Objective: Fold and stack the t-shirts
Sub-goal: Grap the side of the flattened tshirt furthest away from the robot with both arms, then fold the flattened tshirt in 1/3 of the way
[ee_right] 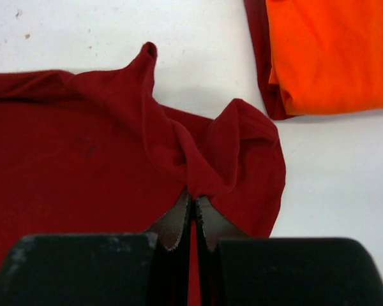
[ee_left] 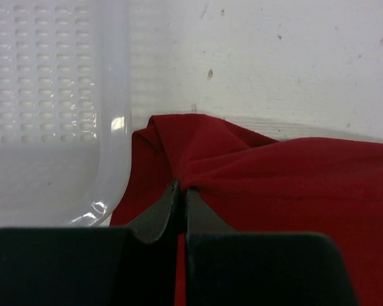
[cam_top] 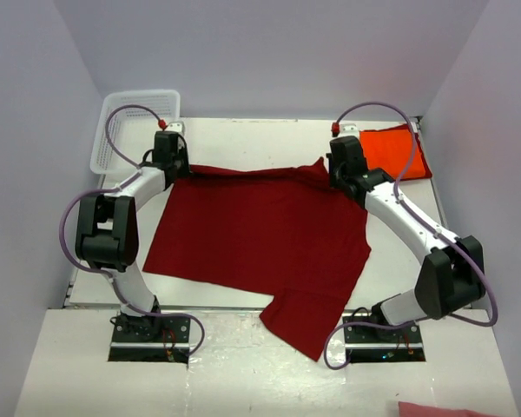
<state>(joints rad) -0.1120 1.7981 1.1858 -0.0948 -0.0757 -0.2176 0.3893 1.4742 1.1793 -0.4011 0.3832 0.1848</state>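
The dark crimson t-shirt (cam_top: pixel 260 239) lies spread over the middle of the table, one sleeve hanging past the near edge. My left gripper (cam_top: pixel 175 167) is shut on its far left corner; in the left wrist view (ee_left: pixel 180 186) the cloth (ee_left: pixel 274 185) bunches at the closed jaws. My right gripper (cam_top: pixel 340 178) is shut on its far right corner; in the right wrist view (ee_right: pixel 195 199) the crimson cloth (ee_right: pixel 83 159) puckers at the tips. The bright orange t-shirt (cam_top: pixel 398 154) lies folded at the far right, and it shows in the right wrist view (ee_right: pixel 335 54) too.
A white mesh basket (cam_top: pixel 135 130) stands at the far left corner, its wall (ee_left: pixel 51 95) right beside my left gripper. Pale walls enclose the table on three sides. A pink cloth edge (cam_top: pixel 443 408) shows at the bottom right.
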